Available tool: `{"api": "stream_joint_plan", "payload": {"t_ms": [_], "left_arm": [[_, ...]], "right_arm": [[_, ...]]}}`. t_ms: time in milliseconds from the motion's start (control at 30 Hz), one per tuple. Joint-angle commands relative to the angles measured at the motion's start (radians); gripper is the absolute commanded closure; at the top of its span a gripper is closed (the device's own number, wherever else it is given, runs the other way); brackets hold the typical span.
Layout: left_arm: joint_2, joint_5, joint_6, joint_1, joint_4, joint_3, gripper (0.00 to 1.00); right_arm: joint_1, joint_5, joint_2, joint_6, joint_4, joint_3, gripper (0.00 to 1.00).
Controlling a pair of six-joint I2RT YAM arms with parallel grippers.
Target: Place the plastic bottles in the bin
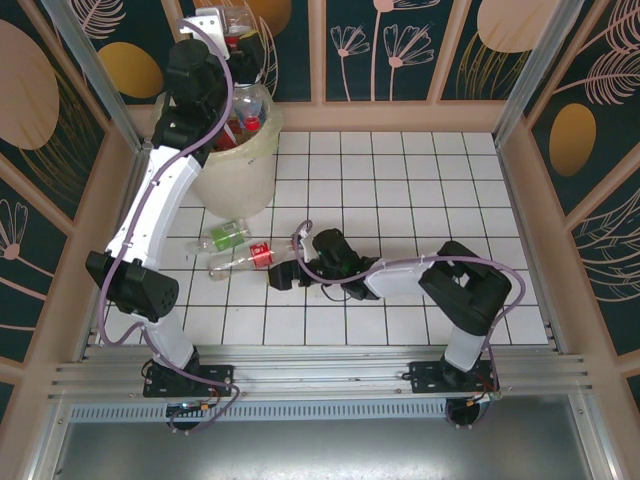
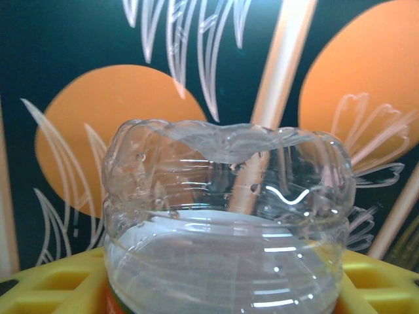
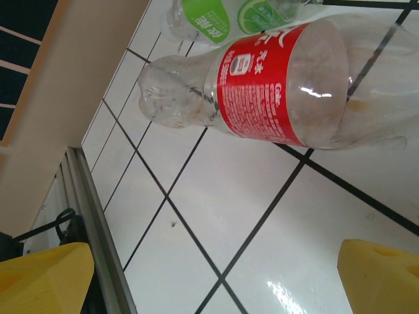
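Observation:
My left gripper [image 1: 234,32] is raised over the bin [image 1: 240,188], a cream-white bucket at the back left, and is shut on a clear plastic bottle [image 1: 243,18]. In the left wrist view that bottle's ribbed base [image 2: 226,196] fills the space between the yellow fingers [image 2: 39,288]. A bottle with a red cap lies inside the bin. Two bottles lie on the tiled table: a green-labelled one [image 1: 228,236] [image 3: 208,19] and, just in front of it, a red-labelled one [image 1: 247,257] [image 3: 278,85]. My right gripper [image 1: 284,272] [image 3: 216,281] stands open just to the right of the red-labelled bottle, nothing between its fingers.
The white tiled table [image 1: 400,190] stretches to the right of the bin. Wooden-framed patterned walls [image 1: 400,50] close it in at the back and sides. A metal rail [image 3: 98,229] [image 1: 320,375] runs along the near edge, close to my right gripper.

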Motion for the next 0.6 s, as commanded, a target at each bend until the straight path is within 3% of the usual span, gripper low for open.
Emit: {"api": "stream_joint_plan", "payload": {"t_ms": [0,133,333,567], "left_arm": [[-0.01,-0.058,0.001,0.04,0.088,-0.029,0.39],[0.0,-0.046,-0.007,0.085,0.105,-0.044,0.39],[0.017,-0.123,0.056,0.115,0.099,-0.077,0.38],[0.061,-0.047,-0.018,0.154,0.084,-0.088,0.37]], "right_arm": [[0.007,-0.018,0.035,0.022,0.041,0.049,0.03],[0.006,-0.013,0.052,0.018,0.03,0.063,0.03],[0.007,-0.005,0.048,0.01,0.011,0.065,0.04],[0.007,-0.005,0.048,0.007,0.004,0.067,0.04]]}}
